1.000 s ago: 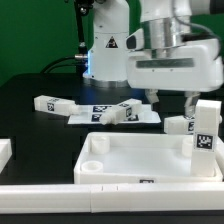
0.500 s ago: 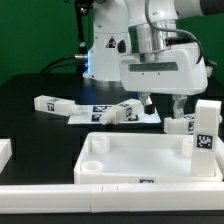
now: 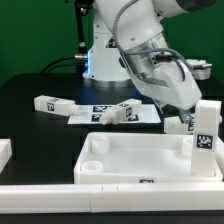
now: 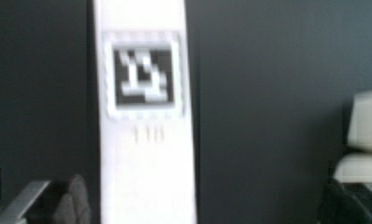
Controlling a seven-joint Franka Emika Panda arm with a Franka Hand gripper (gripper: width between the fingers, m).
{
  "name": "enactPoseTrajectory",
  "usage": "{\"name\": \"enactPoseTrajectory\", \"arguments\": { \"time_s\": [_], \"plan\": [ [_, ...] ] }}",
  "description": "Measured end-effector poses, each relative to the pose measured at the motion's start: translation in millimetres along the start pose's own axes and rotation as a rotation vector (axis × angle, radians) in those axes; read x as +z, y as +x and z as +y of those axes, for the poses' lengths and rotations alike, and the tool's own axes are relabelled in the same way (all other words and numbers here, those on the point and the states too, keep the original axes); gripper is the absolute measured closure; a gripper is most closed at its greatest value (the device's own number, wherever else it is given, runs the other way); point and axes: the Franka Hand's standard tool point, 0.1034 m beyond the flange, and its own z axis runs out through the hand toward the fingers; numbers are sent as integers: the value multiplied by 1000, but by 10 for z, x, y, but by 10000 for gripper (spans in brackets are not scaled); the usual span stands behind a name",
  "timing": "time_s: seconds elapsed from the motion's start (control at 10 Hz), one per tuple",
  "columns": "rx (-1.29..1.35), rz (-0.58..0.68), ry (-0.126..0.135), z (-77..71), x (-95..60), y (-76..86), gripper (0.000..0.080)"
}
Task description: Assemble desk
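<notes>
Logged one leg (image 3: 206, 130) upright at tabletop (image 3: 120, 176) corner. Found loose legs (image 3: 52, 103) on bench (image 3: 30, 128), yet to fit. Hand fingers are open.

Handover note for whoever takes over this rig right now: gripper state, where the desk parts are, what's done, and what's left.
Gripper: tilted, low over the table beside the standing leg. It is open.
Tabletop: flat at the front, sockets up.
Done: the standing leg is upright at the tabletop's near corner on the exterior view's right. How firmly it is seated cannot be told.
Loose, lying down: the far-left leg, the middle leg on the marker board, and the near leg just below the gripper.
Left: fit those three legs. The two sockets on the exterior view's left are empty.
</notes>
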Motion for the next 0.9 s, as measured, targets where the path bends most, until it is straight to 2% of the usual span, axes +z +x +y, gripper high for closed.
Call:
{"name": "enactPoseTrajectory", "arguments": {
  "time_s": [0.1,0.2,0.3,0.4,0.5,0.6,0.7,0.8,0.9],
  "plan": [
    [-7,-26,13,17,-27,87,150],
    [10,-93,4,72,-27,100,150],
    [18,-136,6,63,-39,116,150],
    [4,-215,16,7,-38,93,150],
    [-5,-240,11,-30,52,49,150],
    [-27,-293,-5,-62,162,-57,150],
    [-75,-361,-5,-120,186,-115,150],
    [-80,-425,-2,-133,179,-108,150],
    [-52,-492,-3,-86,178,-81,150]
  ]
}}
